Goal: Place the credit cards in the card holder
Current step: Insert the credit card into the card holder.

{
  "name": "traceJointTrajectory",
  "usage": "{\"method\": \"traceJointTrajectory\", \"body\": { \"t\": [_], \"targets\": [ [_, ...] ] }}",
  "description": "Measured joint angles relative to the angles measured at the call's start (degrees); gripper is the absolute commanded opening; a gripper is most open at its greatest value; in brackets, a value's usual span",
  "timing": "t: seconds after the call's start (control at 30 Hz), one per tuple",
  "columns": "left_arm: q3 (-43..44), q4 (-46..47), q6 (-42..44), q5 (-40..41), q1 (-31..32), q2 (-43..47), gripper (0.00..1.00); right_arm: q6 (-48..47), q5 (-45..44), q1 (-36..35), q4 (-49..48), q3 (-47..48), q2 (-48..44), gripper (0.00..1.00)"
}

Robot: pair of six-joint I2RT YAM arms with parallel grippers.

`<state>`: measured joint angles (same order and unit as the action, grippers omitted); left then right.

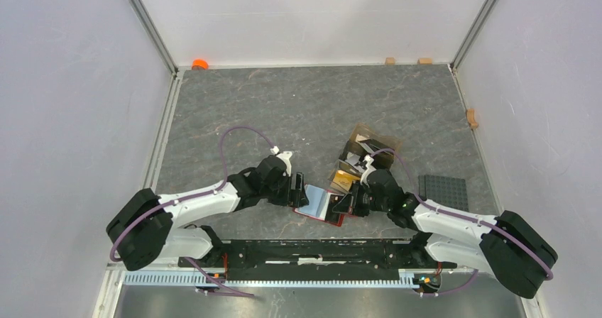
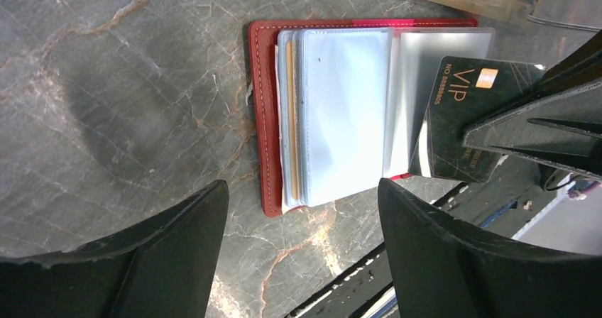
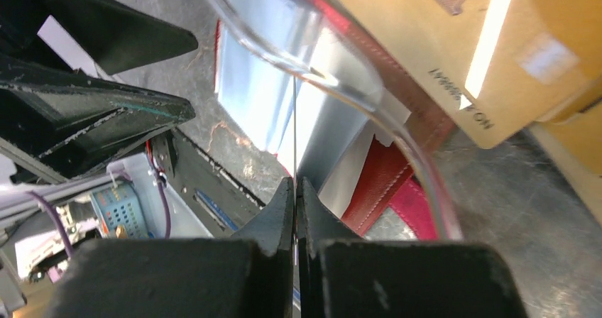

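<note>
My right hand (image 3: 295, 190) is pressed together on the dark card (image 2: 454, 119), pinching it by one end, so that its free end reaches out ahead of the fingertips over the open holder (image 2: 264, 119). The holder lies flat on the bench (image 2: 106, 84), directly under my left hand (image 2: 302, 211), which is spread wide and holds nothing. Its clear sleeves (image 2: 344, 112) sit between those two fingers.

I judge this to be the insertion step. The card's leading edge lies over the sleeve page nearest the right hand, but I cannot tell whether a corner has entered a pocket yet.

To do it well, I want the card's edge low and nearly parallel to the sleeve mouth, then a slow, straight push along the card's length. The sleeves look floppy and the holder is light, so it will probably slide away from the right hand. I would lower the left hand and pin the red cover or the stacked pages before pushing.

The grip should loosen only once most of the card is inside. The clear box (image 3: 383, 119) with the gold card (image 3: 440, 55) stands just beside the right hand, so the wrist should stay clear of it.
</note>
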<state>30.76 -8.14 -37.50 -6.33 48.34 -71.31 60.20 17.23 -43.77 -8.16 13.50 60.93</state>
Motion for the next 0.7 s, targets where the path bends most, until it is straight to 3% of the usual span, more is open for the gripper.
{"method": "traceJointTrajectory", "body": {
  "t": [0.4, 0.7],
  "targets": [
    [1.81, 0.13, 3.48, 0.02, 0.00, -4.42, 0.78, -0.92, -10.10, 2.25, 4.55, 1.53, -0.24, 0.00],
    [1.81, 2.80, 3.52, -0.28, 0.00, -5.95, 0.76, -7.65, -13.14, 11.34, 10.34, 3.58, -2.91, 0.00]
  ]
}}
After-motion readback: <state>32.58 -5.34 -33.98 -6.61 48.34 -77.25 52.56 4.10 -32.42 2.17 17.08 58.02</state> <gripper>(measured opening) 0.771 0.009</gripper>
